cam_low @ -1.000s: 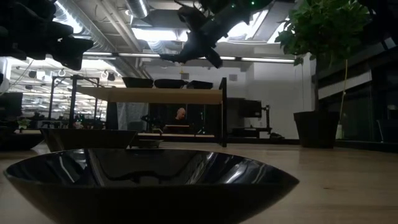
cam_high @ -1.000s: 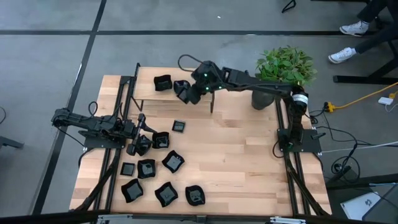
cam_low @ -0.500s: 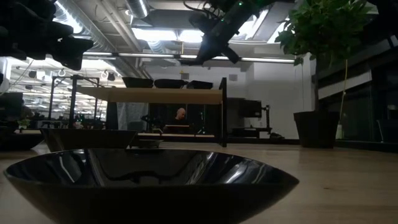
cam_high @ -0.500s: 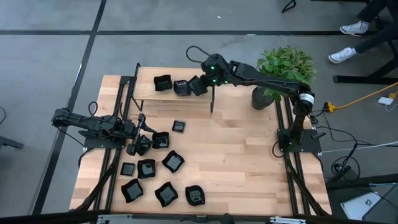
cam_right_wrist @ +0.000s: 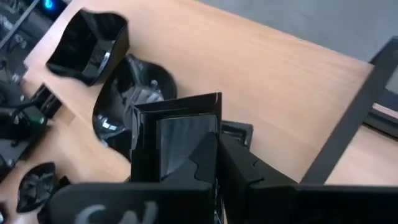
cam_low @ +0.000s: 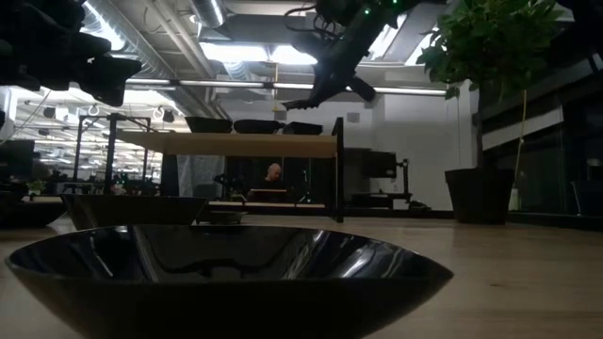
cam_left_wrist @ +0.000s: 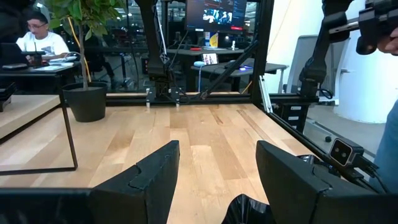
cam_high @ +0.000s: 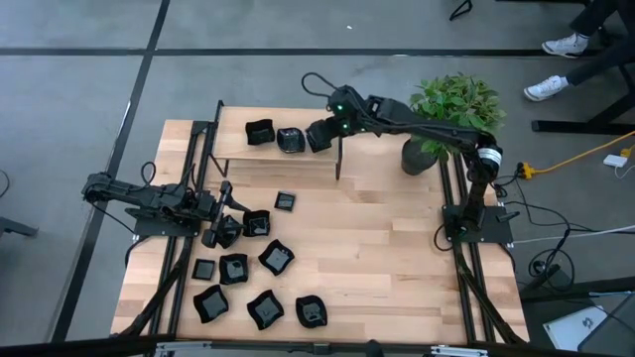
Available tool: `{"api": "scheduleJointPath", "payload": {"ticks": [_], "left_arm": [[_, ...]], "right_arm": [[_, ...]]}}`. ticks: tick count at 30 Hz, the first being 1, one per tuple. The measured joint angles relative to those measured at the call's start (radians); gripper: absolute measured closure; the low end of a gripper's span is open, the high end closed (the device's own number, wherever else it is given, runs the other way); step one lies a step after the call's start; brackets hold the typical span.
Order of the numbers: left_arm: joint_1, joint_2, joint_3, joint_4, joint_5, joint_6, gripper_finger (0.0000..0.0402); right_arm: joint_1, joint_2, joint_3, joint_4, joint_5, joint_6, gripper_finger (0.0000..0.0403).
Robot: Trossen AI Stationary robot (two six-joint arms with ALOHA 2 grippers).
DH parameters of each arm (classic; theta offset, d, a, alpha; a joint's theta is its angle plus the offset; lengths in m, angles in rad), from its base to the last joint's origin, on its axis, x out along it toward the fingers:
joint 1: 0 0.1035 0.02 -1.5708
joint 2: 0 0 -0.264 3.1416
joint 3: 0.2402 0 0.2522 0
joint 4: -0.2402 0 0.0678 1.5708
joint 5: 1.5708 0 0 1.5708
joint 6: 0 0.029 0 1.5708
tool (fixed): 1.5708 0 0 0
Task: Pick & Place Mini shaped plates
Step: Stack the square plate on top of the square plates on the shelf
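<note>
Right gripper, fingers clamped on a square plate, likely above the shelf: lower level beside the round plate. Left gripper gapes, empty.

High view: even light is falling on the tabletop, with only soft shadows.
Low view: ceiling lamps are glaring, the arms are showing as dark shapes, and the near plate is looking blurred.
Left wrist view: the room is looking bright, the near fingers soft.
Right wrist view: the square plate is reflecting light.
</note>
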Motion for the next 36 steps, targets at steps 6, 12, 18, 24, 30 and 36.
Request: {"api": "scheduleJointPath", "payload": {"ticks": [6, 12, 18, 24, 30, 36], "left_arm": [[0.0, 0.0, 0.0, 0.0, 0.0, 0.0, 0.0194], [0.0, 0.0, 0.0, 0.0, 0.0, 0.0, 0.0194], [0.0, 0.0, 0.0, 0.0, 0.0, 0.0, 0.0194], [0.0, 0.0, 0.0, 0.0, 0.0, 0.0, 0.0194], [0.0, 0.0, 0.0, 0.0, 0.0, 0.0, 0.0194], [0.0, 0.0, 0.0, 0.0, 0.0, 0.0, 0.0194]], "right_arm": [[-0.012, 0.0, 0.0, -0.007, 0.001, 0.059, 0.0393], [-0.014, 0.005, -0.001, -0.024, -0.016, 0.087, 0.0393], [-0.015, 0.018, -0.002, -0.029, -0.017, 0.112, 0.0393], [-0.014, 0.033, -0.002, -0.031, -0.016, 0.157, 0.0393], [-0.013, 0.049, -0.002, -0.016, -0.025, 0.205, 0.0393], [-0.013, 0.051, -0.002, -0.023, -0.025, 0.216, 0.0393]]}}
